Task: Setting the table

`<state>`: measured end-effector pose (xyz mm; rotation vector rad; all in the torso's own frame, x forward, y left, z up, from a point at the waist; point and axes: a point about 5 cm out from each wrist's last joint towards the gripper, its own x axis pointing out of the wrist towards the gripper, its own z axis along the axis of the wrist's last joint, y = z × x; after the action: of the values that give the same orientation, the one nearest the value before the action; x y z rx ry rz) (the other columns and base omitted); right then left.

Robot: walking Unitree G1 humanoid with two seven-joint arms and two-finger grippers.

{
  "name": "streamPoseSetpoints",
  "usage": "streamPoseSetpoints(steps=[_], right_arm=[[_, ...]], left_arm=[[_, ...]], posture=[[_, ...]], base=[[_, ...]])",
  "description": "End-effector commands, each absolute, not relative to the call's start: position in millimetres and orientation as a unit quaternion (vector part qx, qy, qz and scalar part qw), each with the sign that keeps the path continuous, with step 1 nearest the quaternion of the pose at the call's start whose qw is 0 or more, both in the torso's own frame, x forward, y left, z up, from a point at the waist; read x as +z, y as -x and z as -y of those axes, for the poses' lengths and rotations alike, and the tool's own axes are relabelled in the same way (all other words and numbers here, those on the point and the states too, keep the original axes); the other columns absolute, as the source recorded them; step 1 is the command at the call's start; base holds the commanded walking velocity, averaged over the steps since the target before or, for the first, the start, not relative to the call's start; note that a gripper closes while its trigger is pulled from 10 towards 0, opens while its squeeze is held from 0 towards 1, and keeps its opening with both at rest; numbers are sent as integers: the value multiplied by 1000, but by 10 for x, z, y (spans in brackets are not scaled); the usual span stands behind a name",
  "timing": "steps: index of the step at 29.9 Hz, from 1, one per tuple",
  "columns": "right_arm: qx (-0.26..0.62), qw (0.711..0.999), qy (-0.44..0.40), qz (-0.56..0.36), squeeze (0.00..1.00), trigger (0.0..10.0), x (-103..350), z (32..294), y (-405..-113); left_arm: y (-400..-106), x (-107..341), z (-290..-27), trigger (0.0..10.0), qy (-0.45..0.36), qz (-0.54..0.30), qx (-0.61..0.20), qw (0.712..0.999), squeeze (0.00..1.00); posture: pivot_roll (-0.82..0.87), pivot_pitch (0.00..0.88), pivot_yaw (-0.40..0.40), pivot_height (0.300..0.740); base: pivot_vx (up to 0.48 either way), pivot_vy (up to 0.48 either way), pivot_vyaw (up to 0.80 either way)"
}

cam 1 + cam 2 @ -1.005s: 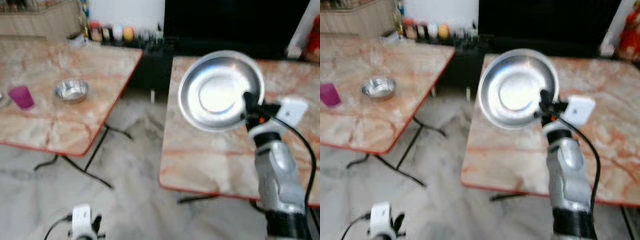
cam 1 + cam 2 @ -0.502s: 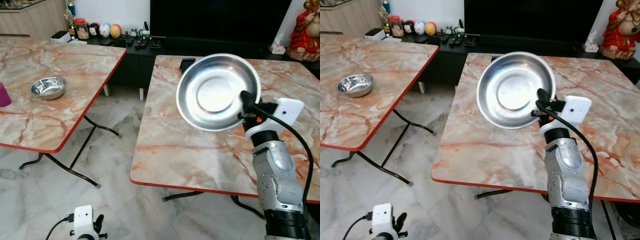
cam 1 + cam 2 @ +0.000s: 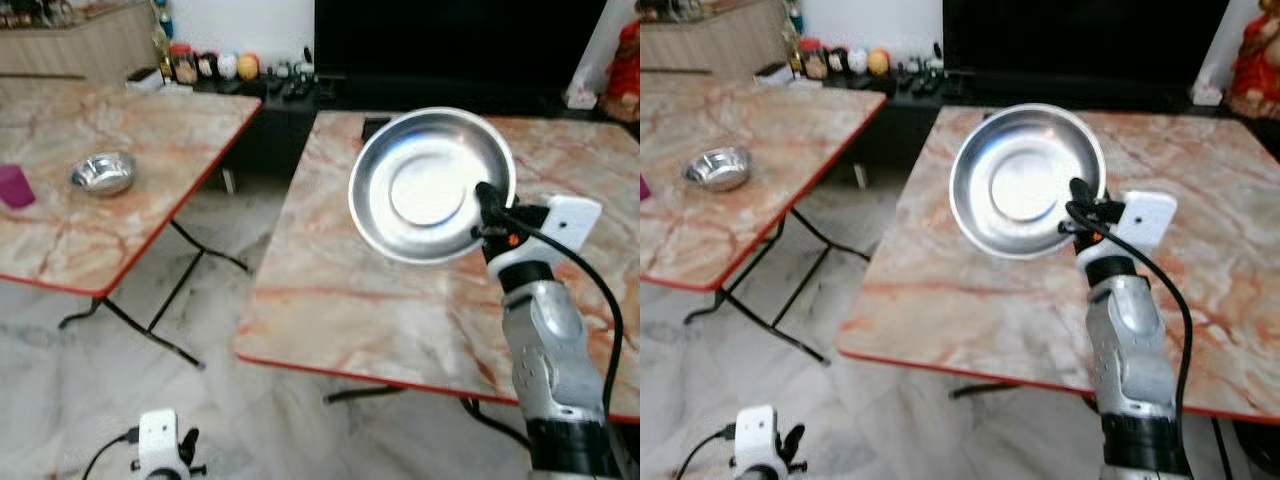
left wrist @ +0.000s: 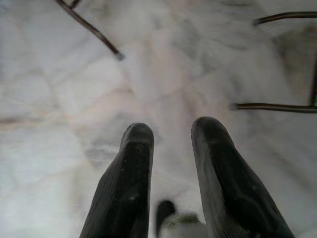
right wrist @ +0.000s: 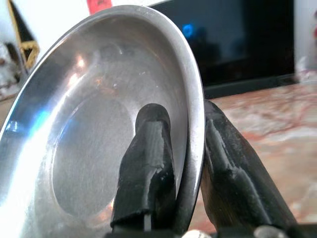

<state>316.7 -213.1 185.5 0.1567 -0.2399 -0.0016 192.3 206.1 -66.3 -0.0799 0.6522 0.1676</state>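
Note:
My right gripper (image 3: 488,203) is shut on the rim of a round steel plate (image 3: 430,185), holding it tilted up on edge over the right marble table (image 3: 380,300). In the right wrist view the two black fingers (image 5: 148,148) pinch the steel plate's rim (image 5: 193,124), one inside and one outside. A small steel bowl (image 3: 101,172) and a magenta cup (image 3: 14,186) stand on the left marble table (image 3: 120,230). My left gripper (image 4: 171,136) hangs low over the pale floor, open with nothing between its fingers.
A gap of marble floor (image 3: 200,400) with black folding table legs (image 3: 140,330) separates the two tables. A dark TV console (image 3: 300,90) with small jars and figurines runs along the back wall. A red statue (image 3: 1255,70) stands at the far right.
The camera has shifted, so the whole scene slid sideways and more of the magenta cup came back into view. The plate stays pinched in my right gripper in the same pose.

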Motion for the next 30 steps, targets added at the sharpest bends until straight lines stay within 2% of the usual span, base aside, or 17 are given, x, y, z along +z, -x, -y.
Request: streamPoseSetpoints(steps=[1,11,18,30], right_arm=[[11,988,-79,133,0,10000,1920,2057,-3179],[0,990,-81,119,0,10000,1877,2079,-3186],[1,990,-80,119,0,10000,1879,2079,-3200],[-22,992,-66,108,0,10000,1858,2183,-3201]], left_arm=[[-1899,-666,-2145,10000,33,-326,91,940,0],[-1904,-662,-2164,10000,36,-327,95,940,0],[-1909,-659,-2165,10000,38,-326,95,940,0],[-1912,-660,-2162,10000,41,-327,96,939,0]], posture=[[-73,0,-8,732],[-73,0,-6,732],[-73,0,-7,732],[-78,0,-3,732]], base=[[0,-285,0],[0,-56,0],[0,0,-763],[0,0,0]])
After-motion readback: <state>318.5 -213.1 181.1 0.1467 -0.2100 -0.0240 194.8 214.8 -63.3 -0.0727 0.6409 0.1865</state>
